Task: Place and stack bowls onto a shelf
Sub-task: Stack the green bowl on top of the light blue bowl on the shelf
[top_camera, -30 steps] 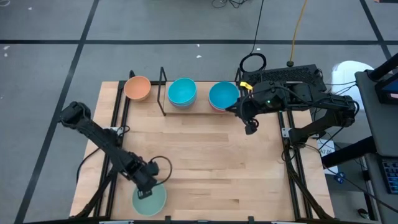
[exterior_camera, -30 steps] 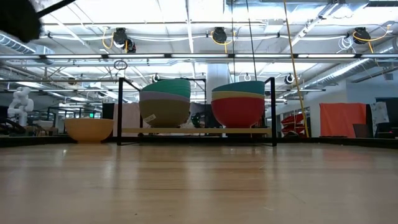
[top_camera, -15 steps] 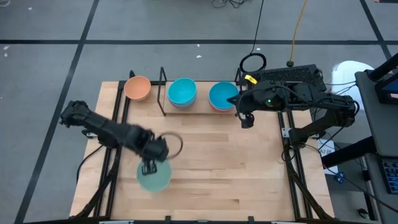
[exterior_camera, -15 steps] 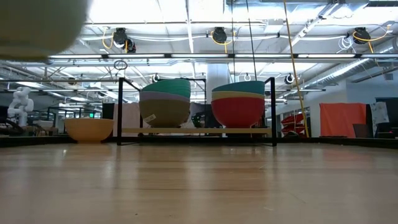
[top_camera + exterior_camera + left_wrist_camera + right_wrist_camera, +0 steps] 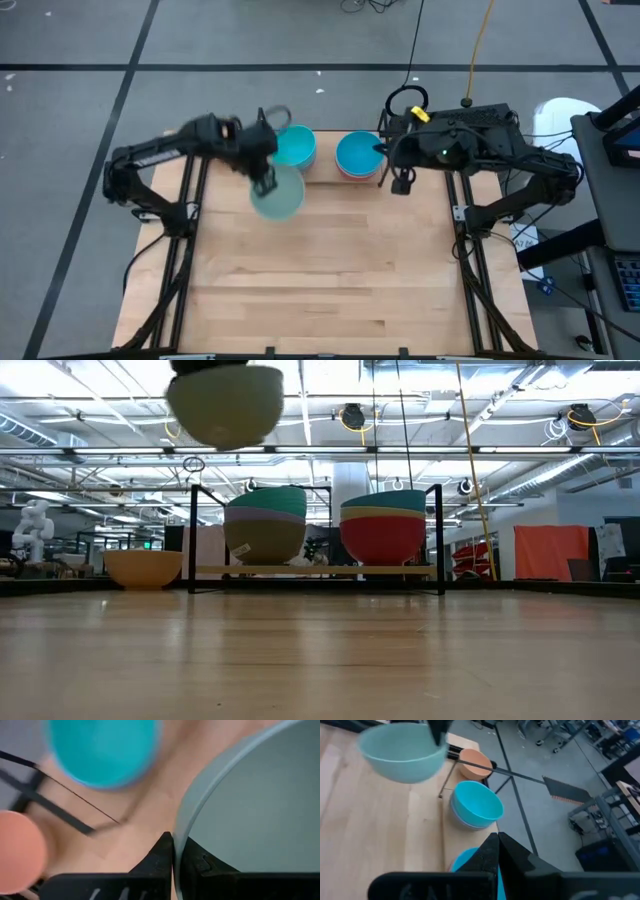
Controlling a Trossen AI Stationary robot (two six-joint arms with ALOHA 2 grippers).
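My left gripper (image 5: pixel 264 180) is shut on the mint green bowl (image 5: pixel 277 193), which is up in the air just in front of the shelf (image 5: pixel 320 570); the low view shows the bowl (image 5: pixel 224 405) high above the table. On the shelf's wooden board stand two stacks. One has a teal bowl (image 5: pixel 293 147) on top, the other a second teal bowl (image 5: pixel 358 154). The orange bowl (image 5: pixel 143 568) rests on the table left of the shelf. My right gripper (image 5: pixel 400 185) is shut and hangs beside the right stack, touching nothing. My left gripper pinches the mint bowl's rim (image 5: pixel 181 832), one finger (image 5: pixel 162 852) outside the wall and the other inside the hollow (image 5: pixel 202 862). The fingers come from above, pointing down. The bowl is lifted clear and hangs upright below them, mouth up.
The black wire uprights (image 5: pixel 262 125) rise at the shelf's ends. The left stack (image 5: pixel 265 525) shows teal over lavender over olive-grey, the right stack (image 5: pixel 383 525) teal over cream over magenta. Bare wooden tabletop (image 5: pixel 330 270) stretches toward the near edge.
My left gripper has lifted the mint bowl off the table's near left corner and carried it fast, up and toward the far edge, to just in front of the left stack. The bowl has stayed upright in the hold.
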